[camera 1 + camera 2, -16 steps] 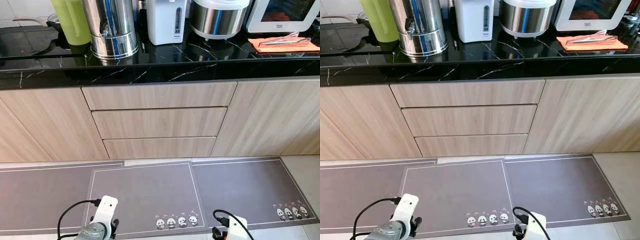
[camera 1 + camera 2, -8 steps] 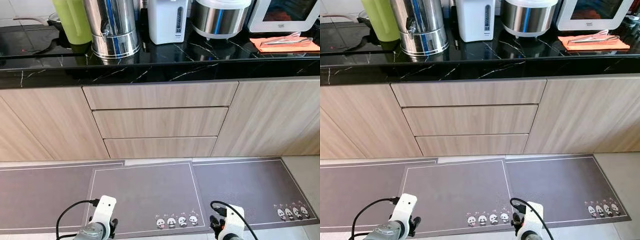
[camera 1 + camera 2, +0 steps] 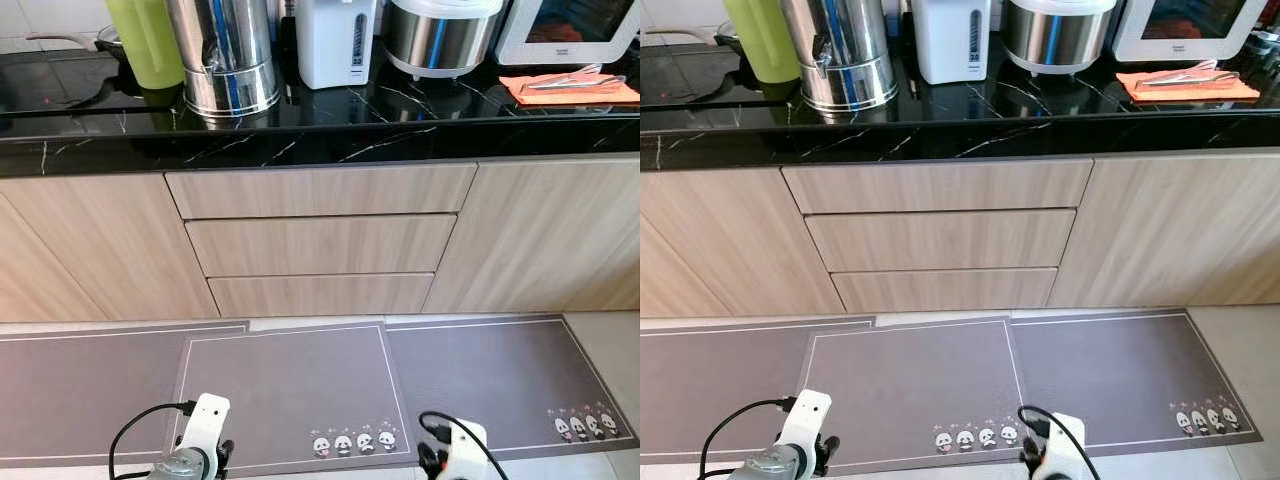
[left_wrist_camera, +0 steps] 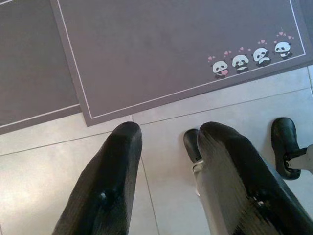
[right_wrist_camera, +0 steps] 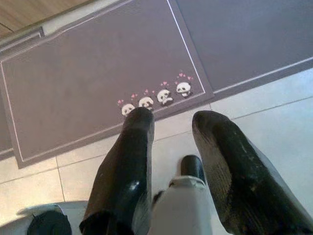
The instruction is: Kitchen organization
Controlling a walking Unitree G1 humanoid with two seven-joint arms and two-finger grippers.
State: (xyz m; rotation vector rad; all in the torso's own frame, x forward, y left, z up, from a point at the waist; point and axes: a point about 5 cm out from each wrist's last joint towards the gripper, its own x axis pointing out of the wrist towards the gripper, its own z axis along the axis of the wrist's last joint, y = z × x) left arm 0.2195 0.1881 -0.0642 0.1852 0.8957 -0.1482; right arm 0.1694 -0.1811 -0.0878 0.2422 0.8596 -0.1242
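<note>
A black marble counter [image 3: 400, 112] runs across the view. On it stand a green jug [image 3: 148, 45], a steel urn [image 3: 225, 55], a white water boiler [image 3: 335, 40], a steel rice cooker [image 3: 440, 35] and a white oven [image 3: 575, 30]. Metal tongs [image 3: 570, 80] lie on an orange cloth [image 3: 560, 94] at the right. Both arms hang low near the floor. In the left wrist view, my left gripper [image 4: 168, 142] is open above floor tiles, holding nothing. My right gripper [image 5: 173, 122] is open too, over the mat's edge.
Three wooden drawers [image 3: 320, 245] sit under the counter between plain cabinet doors, all shut. Grey mats [image 3: 290, 390] with panda prints cover the floor in front of them. My black gripper fingers hang over pale tiles on the near side of the mats.
My right wrist has drifted slightly left at the bottom of the eye views, and my left wrist has barely moved. Nothing on the counter has moved.
</note>
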